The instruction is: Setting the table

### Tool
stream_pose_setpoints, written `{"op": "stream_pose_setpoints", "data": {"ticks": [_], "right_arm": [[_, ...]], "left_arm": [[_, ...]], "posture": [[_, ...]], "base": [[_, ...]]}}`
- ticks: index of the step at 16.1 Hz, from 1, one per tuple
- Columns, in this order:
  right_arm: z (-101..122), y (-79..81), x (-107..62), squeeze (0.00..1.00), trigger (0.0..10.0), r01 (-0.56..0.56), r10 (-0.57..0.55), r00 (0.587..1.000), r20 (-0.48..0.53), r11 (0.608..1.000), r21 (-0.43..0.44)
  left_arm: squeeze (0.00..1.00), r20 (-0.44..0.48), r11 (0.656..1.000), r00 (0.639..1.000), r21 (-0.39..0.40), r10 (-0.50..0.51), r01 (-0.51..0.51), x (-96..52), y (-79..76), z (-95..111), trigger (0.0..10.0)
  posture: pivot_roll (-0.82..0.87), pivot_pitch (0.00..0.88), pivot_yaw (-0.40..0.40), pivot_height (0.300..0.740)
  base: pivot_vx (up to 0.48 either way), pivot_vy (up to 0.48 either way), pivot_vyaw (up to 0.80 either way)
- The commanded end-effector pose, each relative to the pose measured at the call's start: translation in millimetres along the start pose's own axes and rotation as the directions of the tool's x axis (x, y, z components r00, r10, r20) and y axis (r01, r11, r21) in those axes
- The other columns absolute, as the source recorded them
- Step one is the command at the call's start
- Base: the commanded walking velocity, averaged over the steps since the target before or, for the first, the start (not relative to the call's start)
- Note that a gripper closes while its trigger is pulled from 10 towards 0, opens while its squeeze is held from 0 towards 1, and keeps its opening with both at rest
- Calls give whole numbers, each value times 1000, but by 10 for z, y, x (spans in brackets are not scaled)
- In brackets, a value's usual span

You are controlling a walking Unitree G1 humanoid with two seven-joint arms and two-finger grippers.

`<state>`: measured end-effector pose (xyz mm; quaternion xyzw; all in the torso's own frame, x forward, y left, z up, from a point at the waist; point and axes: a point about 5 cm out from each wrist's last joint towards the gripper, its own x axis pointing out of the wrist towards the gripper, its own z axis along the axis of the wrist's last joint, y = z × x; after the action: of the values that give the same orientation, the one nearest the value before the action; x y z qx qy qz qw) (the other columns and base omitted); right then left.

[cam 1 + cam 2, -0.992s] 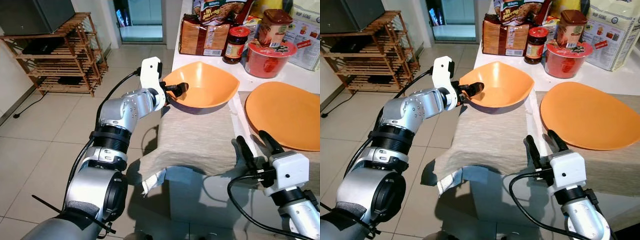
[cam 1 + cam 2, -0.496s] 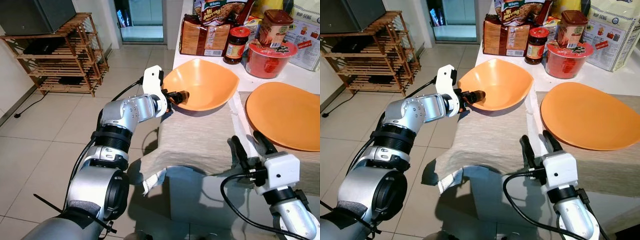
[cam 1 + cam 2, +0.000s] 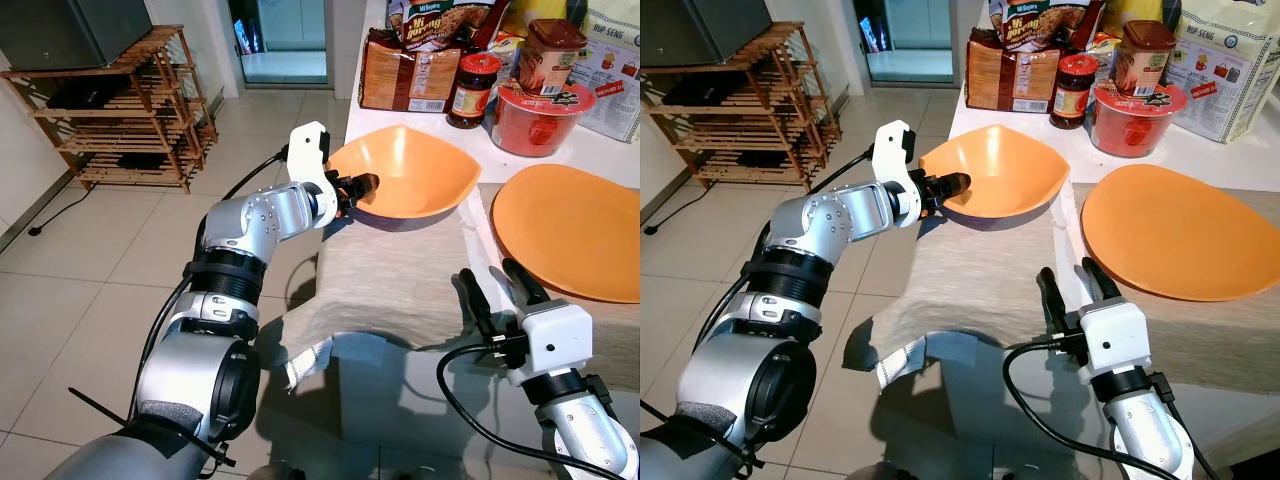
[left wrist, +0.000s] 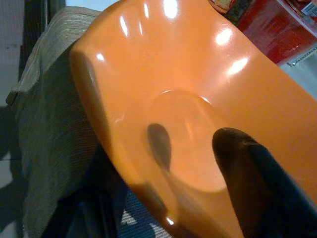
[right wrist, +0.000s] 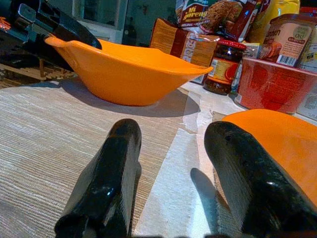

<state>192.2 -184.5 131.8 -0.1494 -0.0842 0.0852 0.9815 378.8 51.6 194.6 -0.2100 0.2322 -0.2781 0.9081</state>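
Observation:
An orange bowl (image 3: 415, 180) rests at the far left of the table on a grey placemat (image 3: 395, 280). My left gripper (image 3: 355, 190) is shut on the bowl's left rim, one finger inside (image 4: 247, 183) and one under the rim. The bowl sits slightly tilted. To the right of it an orange plate (image 3: 570, 230) lies flat. My right gripper (image 3: 495, 295) hovers open over the mat's near right edge, nothing between its fingers (image 5: 111, 173).
Food packets (image 3: 408, 75), a sauce jar (image 3: 472, 90) and a red lidded tub (image 3: 535, 115) crowd the white counter behind the bowl. A wooden shelf rack (image 3: 120, 110) stands on the tiled floor to the left. The mat's corner (image 3: 305, 355) hangs off the table edge.
My left gripper has shifted the bowl a little, raising its gripped rim and then lowering it. My right gripper has moved slightly left and forward.

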Motion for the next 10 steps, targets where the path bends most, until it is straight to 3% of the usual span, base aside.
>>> {"op": "stream_pose_setpoints", "data": {"ticks": [1, 10], "right_arm": [[9, 29, 17, 0, 10000, -2, 2, 1000, 12, 1000, 2], [2, 53, 36, 0, 10000, -7, 7, 1000, 7, 1000, 1]], "left_arm": [[0, 21, 1000, 999, 6, -25, 25, -18, -46, 75, 0], [0, -50, 999, 998, -11, -49, 49, -27, -44, -13, 0]], "posture": [[-103, 0, 84, 722], [-98, 0, 85, 722]], "base": [[0, 0, 0], [0, 0, 0]]}}
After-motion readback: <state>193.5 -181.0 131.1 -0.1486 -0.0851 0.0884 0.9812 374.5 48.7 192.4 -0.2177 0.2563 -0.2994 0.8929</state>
